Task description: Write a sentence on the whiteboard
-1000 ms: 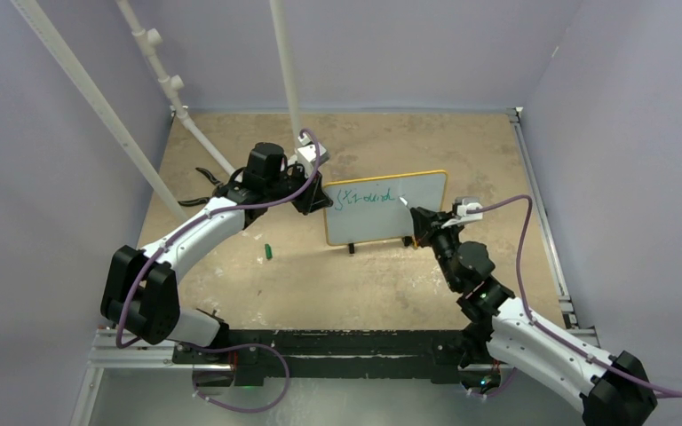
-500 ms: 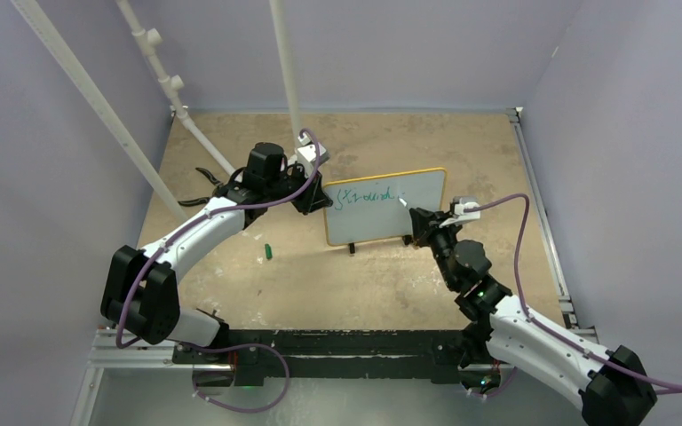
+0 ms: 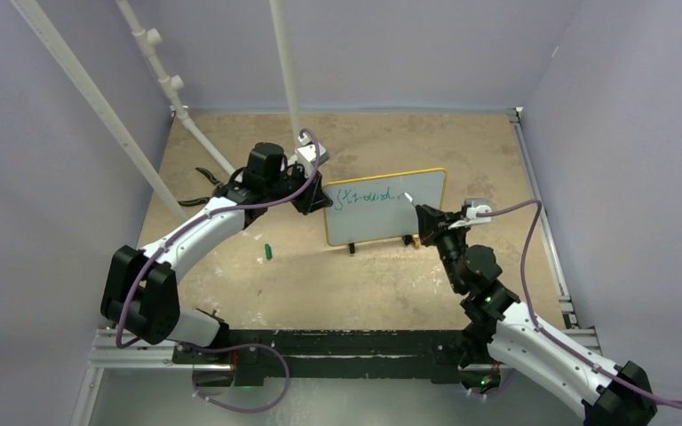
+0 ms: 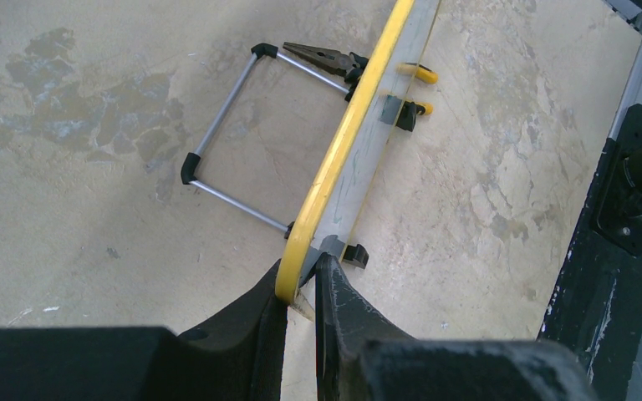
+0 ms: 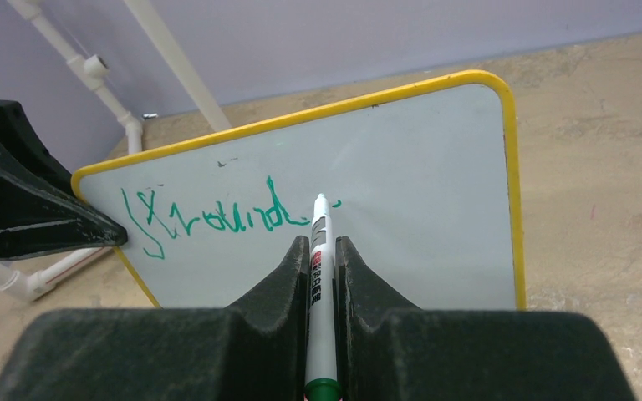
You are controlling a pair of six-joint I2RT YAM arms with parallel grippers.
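Starting at the right gripper (image 5: 322, 246), the fingers were found clamped on a white marker (image 5: 320, 276). Its tip was held at the face of the whiteboard (image 5: 435, 192), just right of the last letters of the sentence (image 5: 217, 219), 1 line of green script across the whiteboard's upper left. Whether the tip was actually touching could not be told. The left gripper (image 4: 301, 271) was closed on the whiteboard's yellow frame at its left edge, so the whiteboard was kept upright on the table (image 3: 391, 284).

Trouble was judged most likely from pressure. With only 1 edge pinched, the whiteboard's right side could be rocked backward by a firm stroke, and the line would be broken or skewed. Too light a touch would leave gaps in the letters. The marker, held only between 2 narrow fingers, could be twisted or pushed back in the grip by drag against the whiteboard.
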